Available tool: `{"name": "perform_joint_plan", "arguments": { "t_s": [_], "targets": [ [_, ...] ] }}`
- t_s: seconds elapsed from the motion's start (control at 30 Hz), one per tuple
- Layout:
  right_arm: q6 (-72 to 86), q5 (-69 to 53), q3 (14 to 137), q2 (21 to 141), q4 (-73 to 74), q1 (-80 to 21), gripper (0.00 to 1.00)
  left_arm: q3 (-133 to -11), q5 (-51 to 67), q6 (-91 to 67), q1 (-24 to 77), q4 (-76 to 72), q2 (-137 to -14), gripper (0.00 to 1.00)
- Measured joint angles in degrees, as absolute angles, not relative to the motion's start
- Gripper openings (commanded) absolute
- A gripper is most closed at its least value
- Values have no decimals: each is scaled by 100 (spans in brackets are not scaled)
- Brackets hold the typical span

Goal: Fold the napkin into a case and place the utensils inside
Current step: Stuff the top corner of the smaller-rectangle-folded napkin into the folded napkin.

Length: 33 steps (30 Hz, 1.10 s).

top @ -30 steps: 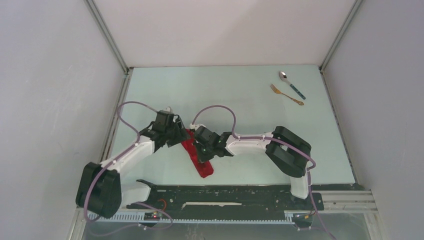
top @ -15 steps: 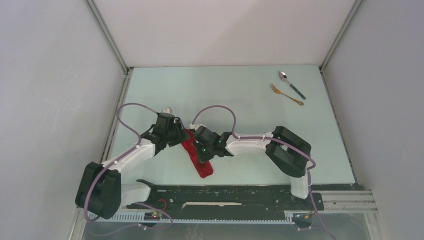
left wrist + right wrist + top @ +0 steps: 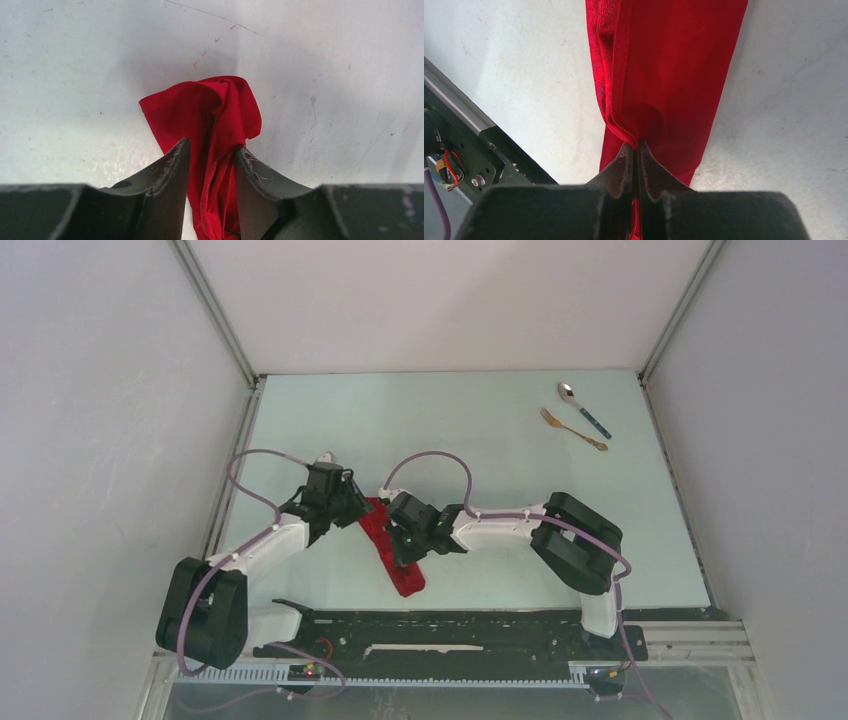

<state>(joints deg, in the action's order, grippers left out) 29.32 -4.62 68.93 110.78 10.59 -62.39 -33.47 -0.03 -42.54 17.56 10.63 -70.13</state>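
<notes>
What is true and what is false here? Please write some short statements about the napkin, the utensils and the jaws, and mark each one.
1. The right jaws are shut on the napkin. True.
2. The spoon lies inside the napkin. False: it lies bare on the table, at the far right, apart from the napkin.
3. The fork lies beside the spoon. True.
4. The napkin is spread out as a full square. False: it is folded into a narrow strip.
5. One end of the napkin lies between the left jaws. True.
</notes>
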Motion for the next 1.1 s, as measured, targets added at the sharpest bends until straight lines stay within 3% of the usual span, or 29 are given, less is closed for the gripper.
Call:
{"name": "perform_joint_plan", "arguments": {
  "t_s": [0.2,0.3,0.53,0.67,0.83,1.1],
  "targets": [
    [2945,-519,6842,11078,956,-6237,13,-3347,259,-4368,1590,906,-7190,34],
    [2965,-598,6744,11059,784,-6217,19,-3347,338,-4401,1559,845,-7190,24],
    [2963,-760,6514,10899,499,-6086,48,-3347,499,-4480,1533,773,-7201,5],
    [2880,-788,6469,10809,237,-6003,61,-3347,554,-4506,1520,775,-7201,3],
    [2672,-760,6466,10801,-401,-5898,60,-3347,681,-4523,1476,781,-7201,1],
    [2429,-316,6475,10812,-1107,-5857,51,-3347,956,-4661,1380,849,-7203,0]
  ]
}}
